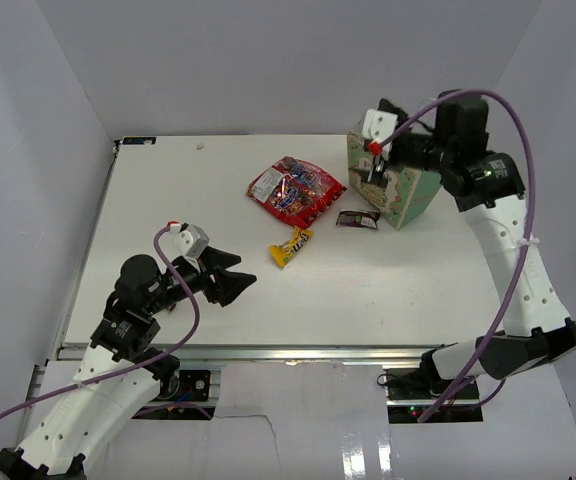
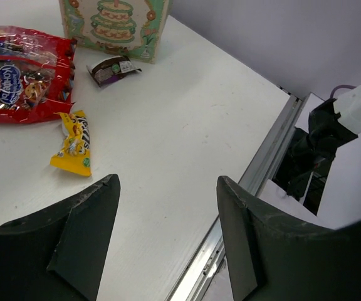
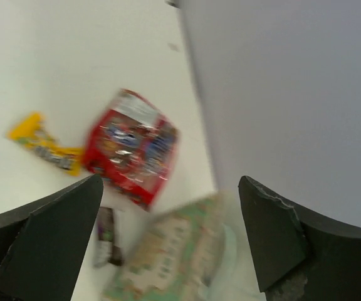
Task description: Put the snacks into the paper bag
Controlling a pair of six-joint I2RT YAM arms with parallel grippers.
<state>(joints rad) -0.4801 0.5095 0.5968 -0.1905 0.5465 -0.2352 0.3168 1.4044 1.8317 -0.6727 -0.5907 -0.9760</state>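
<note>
The paper bag (image 1: 404, 192) stands upright at the table's far right, its cake picture facing the left wrist view (image 2: 115, 25). My right gripper (image 1: 376, 168) hovers in front of the bag's printed face, open and empty, with the blurred bag (image 3: 180, 257) below it (image 3: 171, 182). A red candy bag (image 1: 295, 190) (image 2: 17, 75) (image 3: 130, 147) lies flat left of the paper bag. Nearer me lies a yellow packet (image 1: 292, 246) (image 2: 74, 144) (image 3: 42, 147). A dark brown wrapper (image 1: 357, 220) (image 2: 113, 69) (image 3: 107, 238) rests by the bag's foot. My left gripper (image 1: 236, 281) (image 2: 168, 182) is open near the front left, holding nothing.
White walls enclose the table (image 1: 168, 200) on three sides. A metal rail (image 2: 262, 163) runs along the front edge, with the right arm's base (image 2: 318, 150) beyond it. A purple cable (image 1: 516, 150) loops over the right arm.
</note>
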